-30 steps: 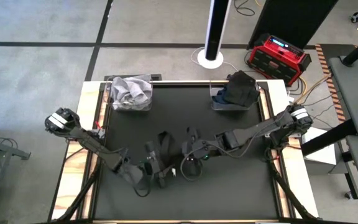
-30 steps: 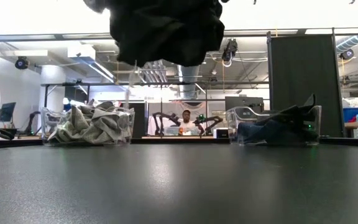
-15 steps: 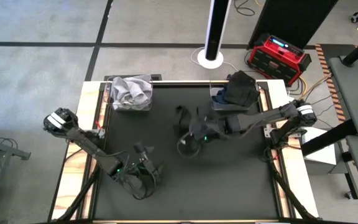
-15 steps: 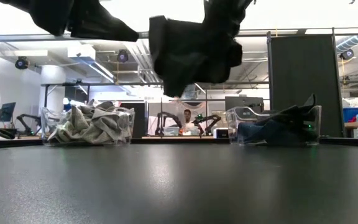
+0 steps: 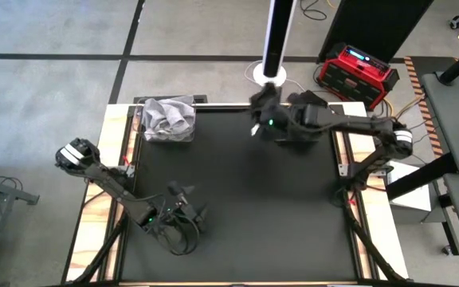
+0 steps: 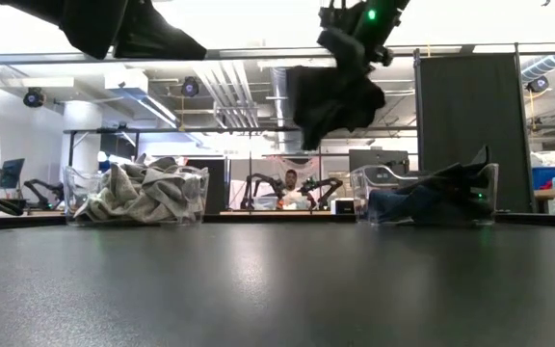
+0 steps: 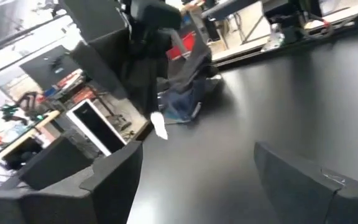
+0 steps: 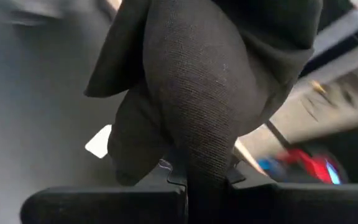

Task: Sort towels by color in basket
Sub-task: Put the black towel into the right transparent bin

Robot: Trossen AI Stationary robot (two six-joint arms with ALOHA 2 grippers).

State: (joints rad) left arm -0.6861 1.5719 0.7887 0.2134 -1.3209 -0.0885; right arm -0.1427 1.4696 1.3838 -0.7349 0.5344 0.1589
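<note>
From above, a black towel (image 5: pixel 263 108) is gripped by the right tool (image 5: pixel 266 119) just beside the dark-towel basket (image 5: pixel 297 131). The left tool (image 5: pixel 183 209) (fingers spread, empty) is far from it. At counter (image 6: pixel 277 289) level, the towel hangs above the counter.

robotics lab: other robot arms (image 6: pixel 258 185) on benches, exposed ceiling ducts (image 6: pixel 249 101)

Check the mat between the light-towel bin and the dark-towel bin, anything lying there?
Bare in the high view: only black mat between the light-towel bin and the dark-towel bin. The right gripper hangs a black towel above that bin's inner edge.
</note>
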